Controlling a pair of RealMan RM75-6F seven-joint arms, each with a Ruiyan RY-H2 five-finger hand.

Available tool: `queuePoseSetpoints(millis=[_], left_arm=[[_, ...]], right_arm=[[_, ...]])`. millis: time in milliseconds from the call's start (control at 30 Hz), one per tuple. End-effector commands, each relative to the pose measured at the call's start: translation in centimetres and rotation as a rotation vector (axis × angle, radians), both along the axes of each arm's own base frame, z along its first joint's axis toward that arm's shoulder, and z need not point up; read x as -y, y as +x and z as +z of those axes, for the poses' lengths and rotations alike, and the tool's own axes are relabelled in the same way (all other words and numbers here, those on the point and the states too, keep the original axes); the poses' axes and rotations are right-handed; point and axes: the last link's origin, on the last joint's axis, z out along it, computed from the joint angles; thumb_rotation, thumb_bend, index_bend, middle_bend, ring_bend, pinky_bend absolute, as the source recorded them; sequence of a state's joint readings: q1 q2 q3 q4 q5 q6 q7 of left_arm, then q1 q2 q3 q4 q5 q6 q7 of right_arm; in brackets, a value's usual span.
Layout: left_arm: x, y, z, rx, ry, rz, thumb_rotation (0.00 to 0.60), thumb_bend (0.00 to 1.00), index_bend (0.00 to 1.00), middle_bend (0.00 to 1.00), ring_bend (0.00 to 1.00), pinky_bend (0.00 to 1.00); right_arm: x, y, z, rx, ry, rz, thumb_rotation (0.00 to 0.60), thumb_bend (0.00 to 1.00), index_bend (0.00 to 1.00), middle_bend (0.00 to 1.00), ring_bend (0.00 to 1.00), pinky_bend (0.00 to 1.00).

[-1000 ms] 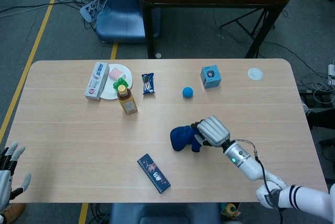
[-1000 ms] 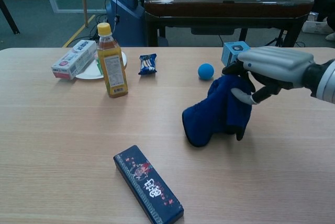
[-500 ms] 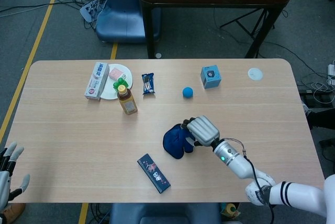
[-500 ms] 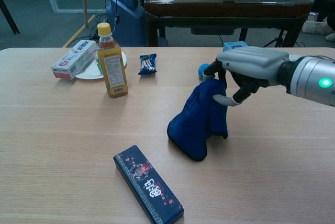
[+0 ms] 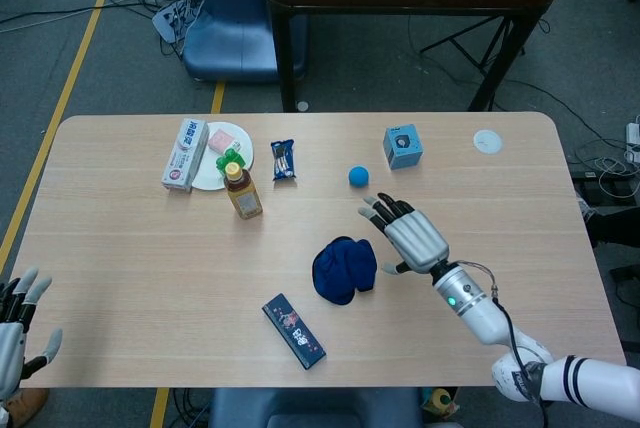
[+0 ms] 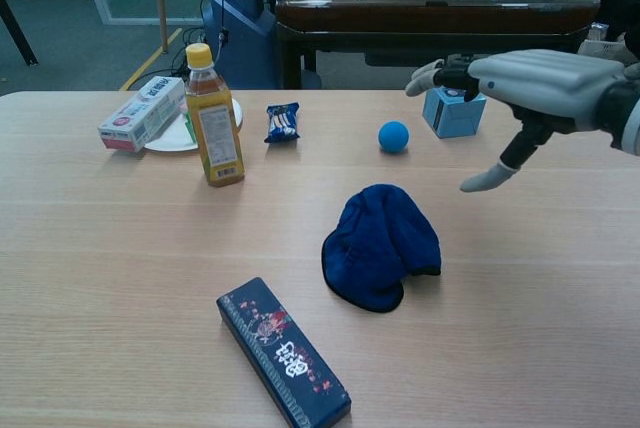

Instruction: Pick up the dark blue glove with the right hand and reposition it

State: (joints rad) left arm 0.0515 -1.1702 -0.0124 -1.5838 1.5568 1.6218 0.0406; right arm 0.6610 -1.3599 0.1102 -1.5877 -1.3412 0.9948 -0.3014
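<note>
Half a second back our right robot hand point(image 6: 535, 88) had the dark blue glove point(image 6: 381, 245) pinched and hanging from its fingers; now the glove lies slumped in a heap on the surface point(image 6: 120, 268), and the hand has lifted clear with its fingers spread and nothing in them. In the head view the glove point(image 5: 343, 269) sits near the middle of the surface, just beside and to the left of the raised hand point(image 5: 412, 233), not touching it. It rests a little above the dark patterned box point(image 5: 294, 330) and well below the blue ball point(image 5: 358, 176).

We read this as the release: the glove has been set down at a spot left of where it was gripped, so the repositioning looks done or nearly so. What remains, in our judgement, is only drawing the arm back without brushing the soft cloth.

Our left robot hand point(image 5: 18, 328) shows at the lower left edge of the head view, off the surface, fingers apart and holding nothing. Bottle point(image 6: 211, 116) and snack packet point(image 6: 282, 121) stand well apart from the glove.
</note>
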Motion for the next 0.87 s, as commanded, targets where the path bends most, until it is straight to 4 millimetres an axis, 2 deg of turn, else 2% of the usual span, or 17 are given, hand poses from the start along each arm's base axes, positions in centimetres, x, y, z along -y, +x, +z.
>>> queuePoseSetpoints(millis=[33, 267, 533, 700, 867], left_arm=[[-0.2, 0.1, 0.0, 0.001, -0.002, -0.006, 0.600, 0.33, 0.11, 0.00, 0.04, 0.00], [-0.8, 0.5, -0.4, 0.002, -0.017, -0.025, 0.600, 0.33, 0.11, 0.00, 0.04, 0.00], [-1.4, 1.0, -0.8, 0.003, -0.031, -0.044, 0.600, 0.33, 0.11, 0.00, 0.04, 0.00], [-1.6, 1.2, -1.0, 0.005, -0.035, -0.052, 0.600, 0.33, 0.11, 0.00, 0.04, 0.00], [-1.7, 1.4, -1.1, 0.007, -0.035, -0.054, 0.600, 0.33, 0.11, 0.00, 0.04, 0.00]], right_arm=[[-0.9, -2.3, 2.4, -0.023, -0.075, -0.038, 0.600, 0.18, 0.01, 0.14, 0.09, 0.19], [-3.3, -6.8, 6.9, -0.038, -0.219, -0.124, 0.600, 0.23, 0.09, 0.20, 0.13, 0.19], [-7.5, -11.2, 11.1, -0.051, -0.337, -0.218, 0.600, 0.23, 0.10, 0.22, 0.14, 0.19], [-9.6, -12.7, 12.2, -0.053, -0.364, -0.255, 0.600, 0.23, 0.11, 0.22, 0.14, 0.19], [-10.4, -13.2, 12.3, -0.041, -0.367, -0.272, 0.600, 0.23, 0.11, 0.22, 0.14, 0.19]])
